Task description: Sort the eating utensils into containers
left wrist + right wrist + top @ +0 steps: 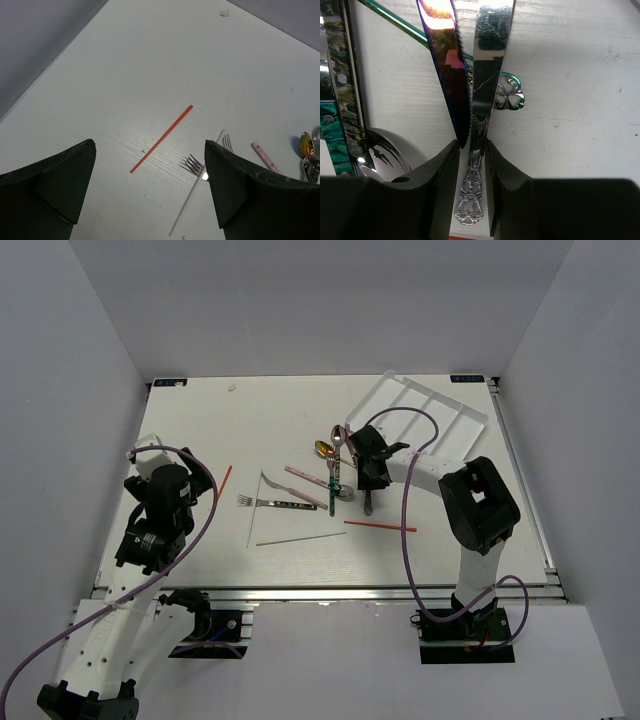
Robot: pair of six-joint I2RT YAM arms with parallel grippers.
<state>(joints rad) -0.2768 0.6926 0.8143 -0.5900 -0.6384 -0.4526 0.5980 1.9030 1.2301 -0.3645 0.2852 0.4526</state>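
Bracketing stiff, slick silver utensil (487,50) at its ornate handle with right gripper (471,150), possibly clamped, unclear; holding left gripper (149,145) wide open.

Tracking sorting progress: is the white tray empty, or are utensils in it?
Empty, as far as shows: the white tray compartments look bare from above, and the utensils lie on the table.
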